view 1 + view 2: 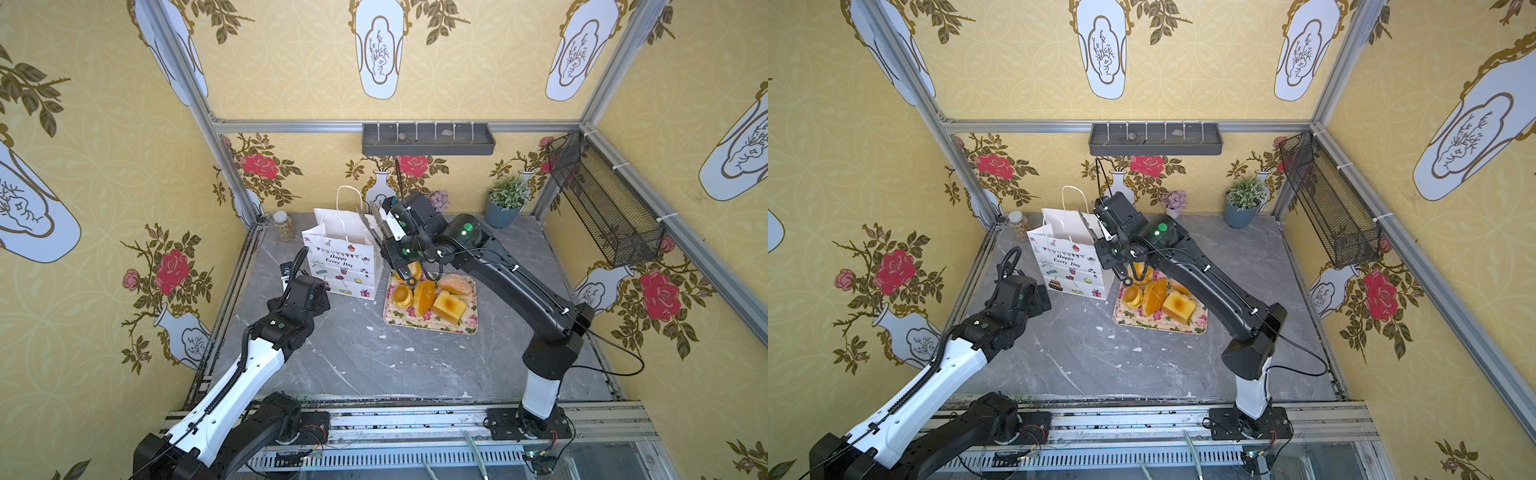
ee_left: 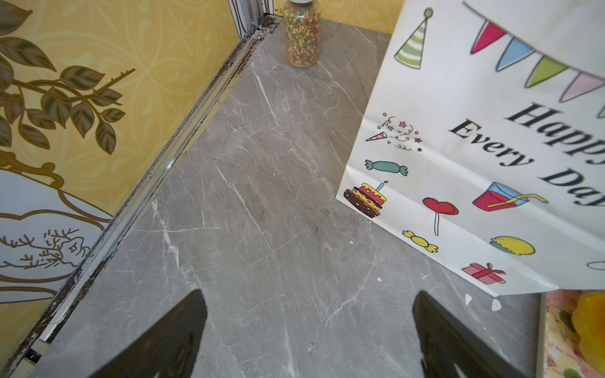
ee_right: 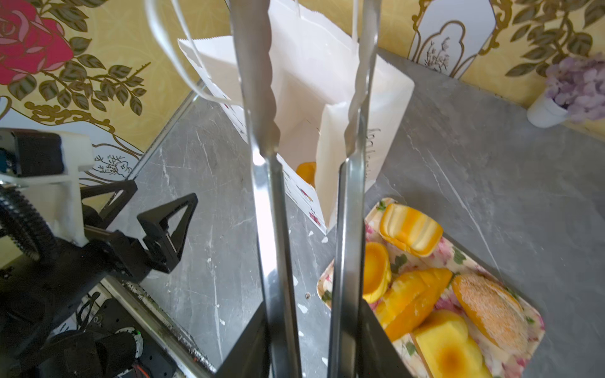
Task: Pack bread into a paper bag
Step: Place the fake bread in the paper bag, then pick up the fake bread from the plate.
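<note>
The white paper bag (image 1: 340, 266) (image 2: 474, 147) stands open at the back left. One orange piece of bread (image 3: 306, 171) lies inside it. More bread rests on the floral tray (image 1: 432, 326) to its right: a striped loaf (image 3: 409, 234), round bun (image 3: 376, 271), twisted roll (image 1: 424, 297), seeded bun (image 1: 457, 284) and toast (image 1: 449, 306). My right gripper (image 3: 312, 327) is shut on metal tongs (image 3: 271, 131), whose blades hang apart and empty over the bag's mouth. My left gripper (image 2: 307, 314) (image 3: 163, 193) is open and empty, low beside the bag's front left.
A jar of coloured beads (image 1: 284, 226) stands in the back left corner behind the bag. A potted plant (image 1: 505, 201) and a small purple flower pot (image 1: 438, 199) line the back wall. A wire basket (image 1: 602, 199) hangs on the right wall.
</note>
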Robot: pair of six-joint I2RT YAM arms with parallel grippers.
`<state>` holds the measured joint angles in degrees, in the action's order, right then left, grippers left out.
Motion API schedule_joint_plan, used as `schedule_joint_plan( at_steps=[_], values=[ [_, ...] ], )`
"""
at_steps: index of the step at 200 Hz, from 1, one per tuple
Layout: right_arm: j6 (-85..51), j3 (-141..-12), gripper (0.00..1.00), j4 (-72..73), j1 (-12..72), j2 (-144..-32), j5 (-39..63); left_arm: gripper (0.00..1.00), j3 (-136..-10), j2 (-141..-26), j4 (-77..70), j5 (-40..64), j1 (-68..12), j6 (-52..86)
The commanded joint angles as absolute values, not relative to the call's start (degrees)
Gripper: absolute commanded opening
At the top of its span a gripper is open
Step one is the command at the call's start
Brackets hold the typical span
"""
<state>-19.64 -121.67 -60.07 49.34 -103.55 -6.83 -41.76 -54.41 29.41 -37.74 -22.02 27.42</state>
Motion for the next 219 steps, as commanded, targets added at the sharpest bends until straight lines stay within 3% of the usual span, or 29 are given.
schedule_joint_plan(
  at_steps=[1,56,107,160,219],
  values=[
    [-23.02,-114.72,0.4,-59.5,47.81,-98.77,-7.04,0.99,-41.5,-54.32,28.56,-38.22,-21.99,27.65],
    [-28.14,-94.19,0.4,-67.57,42.58,-86.33,-1.39,0.99,-41.48,-53.89,28.4,-37.5,-21.97,27.72],
    [-36.35,-79.38,0.38,-68.31,46.28,-80.41,5.24,0.99,-41.1,-54.02,27.86,-36.72,-21.97,28.26],
    [-44.38,-73.09,0.37,-68.64,54.98,-81.12,4.03,0.99,-41.42,-54.47,27.43,-36.43,-21.97,28.05],
    [-47.38,-74.41,0.39,-70.89,59.67,-84.29,-6.13,0.99,-41.02,-55.23,26.11,-35.42,-21.97,27.9]
  ],
)
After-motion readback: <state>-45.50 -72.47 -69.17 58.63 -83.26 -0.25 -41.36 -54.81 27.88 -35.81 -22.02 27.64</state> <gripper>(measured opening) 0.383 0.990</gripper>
